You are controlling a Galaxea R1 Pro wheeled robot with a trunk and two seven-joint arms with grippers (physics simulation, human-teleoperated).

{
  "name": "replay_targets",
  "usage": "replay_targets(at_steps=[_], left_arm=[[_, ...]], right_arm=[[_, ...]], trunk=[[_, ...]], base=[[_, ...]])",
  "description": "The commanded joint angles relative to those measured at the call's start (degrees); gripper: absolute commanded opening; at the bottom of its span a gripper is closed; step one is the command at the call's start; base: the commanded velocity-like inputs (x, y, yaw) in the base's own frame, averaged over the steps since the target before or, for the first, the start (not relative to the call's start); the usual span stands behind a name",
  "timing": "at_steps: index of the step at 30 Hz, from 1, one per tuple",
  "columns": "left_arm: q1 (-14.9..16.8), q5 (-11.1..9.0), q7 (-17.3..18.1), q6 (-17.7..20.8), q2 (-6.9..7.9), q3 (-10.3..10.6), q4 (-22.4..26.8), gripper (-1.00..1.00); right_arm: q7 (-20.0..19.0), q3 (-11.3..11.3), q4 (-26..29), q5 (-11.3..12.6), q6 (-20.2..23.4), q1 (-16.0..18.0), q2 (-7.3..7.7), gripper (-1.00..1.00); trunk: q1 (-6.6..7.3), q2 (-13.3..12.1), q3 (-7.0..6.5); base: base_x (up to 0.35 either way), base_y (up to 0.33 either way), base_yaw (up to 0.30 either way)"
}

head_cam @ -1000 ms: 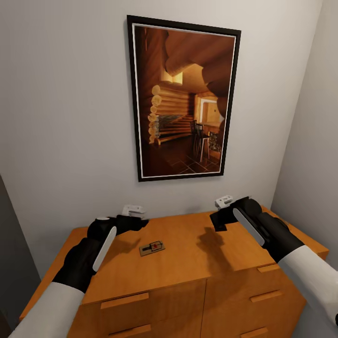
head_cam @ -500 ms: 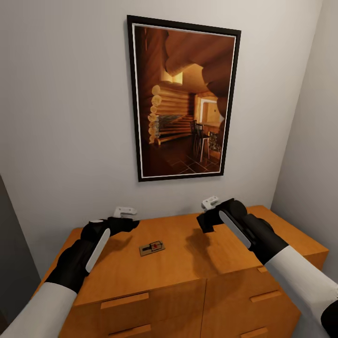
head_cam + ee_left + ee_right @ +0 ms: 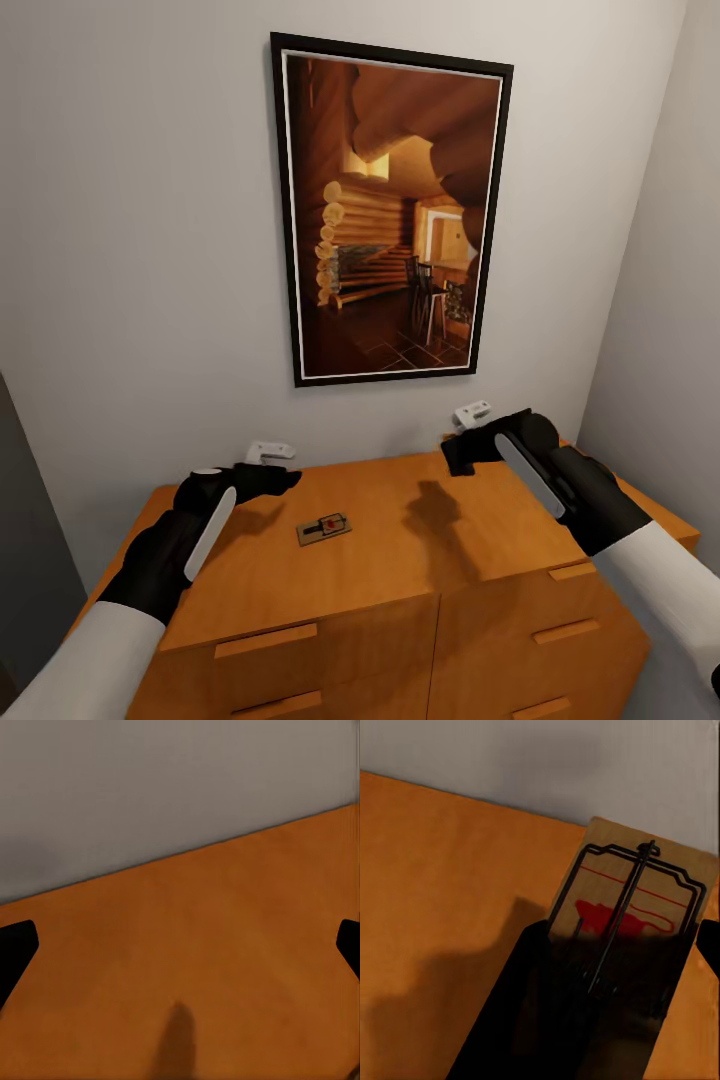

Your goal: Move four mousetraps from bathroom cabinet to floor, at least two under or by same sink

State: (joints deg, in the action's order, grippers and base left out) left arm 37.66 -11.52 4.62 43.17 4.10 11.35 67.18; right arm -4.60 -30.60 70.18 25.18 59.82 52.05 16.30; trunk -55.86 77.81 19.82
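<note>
While both arms hang over the cabinet (image 3: pixel 400 560), the R gripper (image 3: pixel 462 455) sits up near the back right of the top, close to the wall (image 3: pixel 140 250), and it's clamped on a mousetrap (image 3: pixel 634 896): in the right wrist view the tan board w/ dark wire spring and a red mark sticks out past the black fingers (image 3: pixel 532 1005), which cover its near end, board tilted and lifted off the orange wood. In the head view that held trap is hidden behind the gripper body, so can't make it out there. A 2nd mousetrap (image 3: pixel 324 528) lies flat on the cabinet top, roughly mid-way btw the two arms, a bit left of centre, touching nothing else, red mark facing up. L gripper (image 3: pixel 283 478) hovers over the left rear part of the top, near the wall, well apart from the loose trap; its jaws stand wide apart w/ nothing btw them, the left wrist view showing just two black fingertips (image 3: pixel 15 952) at the far edges over bare orange wood and grey wall. Drawer fronts w/ slim handles (image 3: pixel 266 640) show below the top edge, all looking closed. A framed picture (image 3: pixel 390 210) of a log-cabin interior hangs on the wall above the cabinet. Arm shadows fall on the wood under each gripper.
</note>
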Motion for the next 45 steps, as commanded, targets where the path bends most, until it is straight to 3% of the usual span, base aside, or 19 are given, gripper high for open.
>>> replay_targets(at_steps=[1, 2, 14, 19, 25, 33, 43, 45], left_arm=[[0.05, -0.18, 0.00, 0.25, 0.04, 0.07, 0.05, 1.00], [0.05, -0.17, 0.01, 0.25, 0.03, 0.08, 0.02, 1.00], [0.05, -0.26, 0.12, 0.25, -0.06, 0.15, 0.07, 1.00], [0.05, -0.33, 0.16, 0.25, -0.13, 0.16, 0.13, 1.00], [0.05, -0.34, 0.20, 0.25, -0.15, 0.16, 0.21, 1.00], [0.05, -0.43, 0.21, 0.25, -0.40, 0.52, -0.15, 1.00], [0.05, -0.41, 0.51, 0.31, -0.40, 0.70, -0.10, 1.00], [0.05, -0.36, 2.10, 0.66, -0.27, 0.99, 0.10, 1.00]], right_arm=[[-0.49, 0.24, 0.37, -0.39, 0.18, 0.07, 0.38, -1.00], [-0.49, 9.87, 9.88, -0.41, 0.18, 0.07, 15.80, -1.00], [-0.77, 10.54, 9.16, -0.15, 0.18, 0.07, 25.50, -1.00], [-0.87, 10.56, 8.53, -0.07, 0.18, 0.07, 26.77, -1.00], [-1.09, 10.56, 6.04, -0.02, 0.18, 0.07, 27.01, -1.00], [-1.31, 11.82, -2.86, -0.01, 0.18, 0.07, 27.89, -1.00], [-1.46, 12.05, -3.96, -0.04, 0.18, 0.07, 28.90, -1.00], [-1.47, 12.05, -3.95, -0.06, 0.18, 0.07, 28.93, -1.00]], trunk=[[0.00, 0.05, 0.08], [0.00, 0.05, 0.08], [0.00, 0.05, 0.08], [0.00, 0.05, 0.08], [0.00, 0.05, 0.08], [0.00, 0.05, 0.08], [0.00, 0.05, 0.08], [0.00, 0.05, 0.08]], base=[[0.000, 0.000, 0.000], [0.000, 0.000, 0.000], [0.000, 0.000, 0.000], [0.000, 0.000, 0.000], [0.000, 0.000, 0.000], [0.000, 0.000, 0.000], [0.000, 0.000, 0.000], [0.000, 0.000, 0.000]])
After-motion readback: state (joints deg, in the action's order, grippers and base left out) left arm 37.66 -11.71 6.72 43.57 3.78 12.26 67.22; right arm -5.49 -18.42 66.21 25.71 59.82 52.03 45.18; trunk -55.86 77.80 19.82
